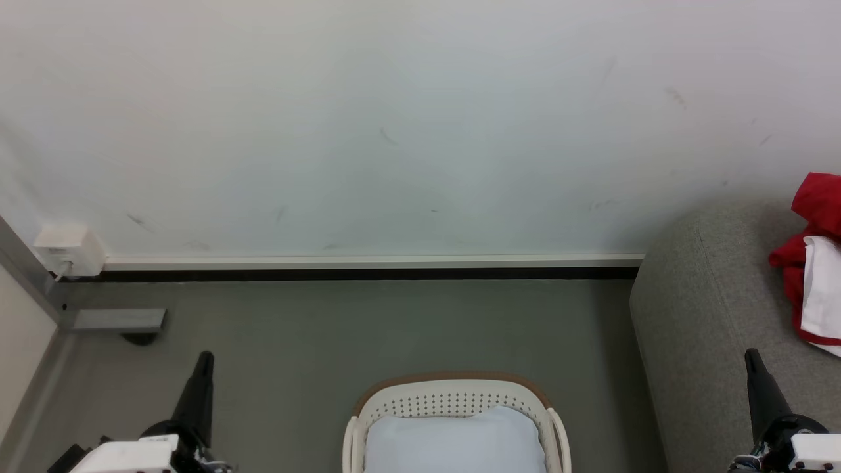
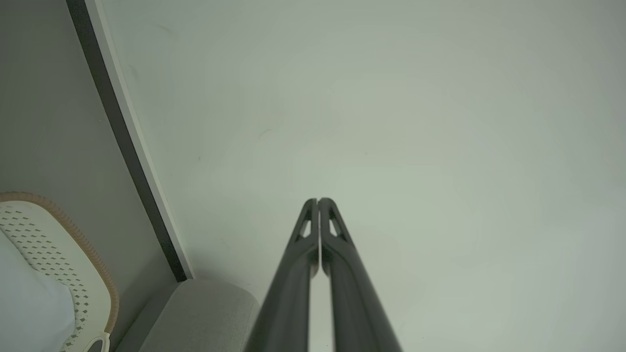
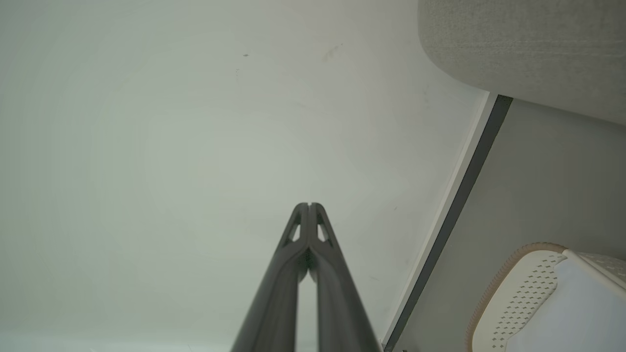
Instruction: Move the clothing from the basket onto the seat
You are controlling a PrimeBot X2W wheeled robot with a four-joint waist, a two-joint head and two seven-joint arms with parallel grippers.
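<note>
The white basket (image 1: pixel 453 399) with a brown rim stands on the floor at the bottom centre of the head view, and a pale blue pad (image 1: pixel 454 441) lies inside it. Red and white clothing (image 1: pixel 813 263) lies on the grey seat (image 1: pixel 709 315) at the right edge. My left gripper (image 1: pixel 205 358) is shut and empty at the lower left, left of the basket. My right gripper (image 1: pixel 751 356) is shut and empty at the lower right, over the seat's front. Each wrist view has its shut gripper (image 2: pixel 318 200) (image 3: pixel 309 204) pointing at the white wall, with the basket (image 2: pixel 58 239) (image 3: pixel 523 288) and the seat (image 2: pixel 205 313) (image 3: pixel 528 49) at the side.
A white wall (image 1: pixel 394 131) with a pale skirting board (image 1: pixel 368 261) closes the far side beyond grey floor (image 1: pixel 394 328). A small white box (image 1: pixel 69 249) sits on the wall at the left, beside a grey frame (image 1: pixel 26 276) and a flat grey plate (image 1: pixel 118 320).
</note>
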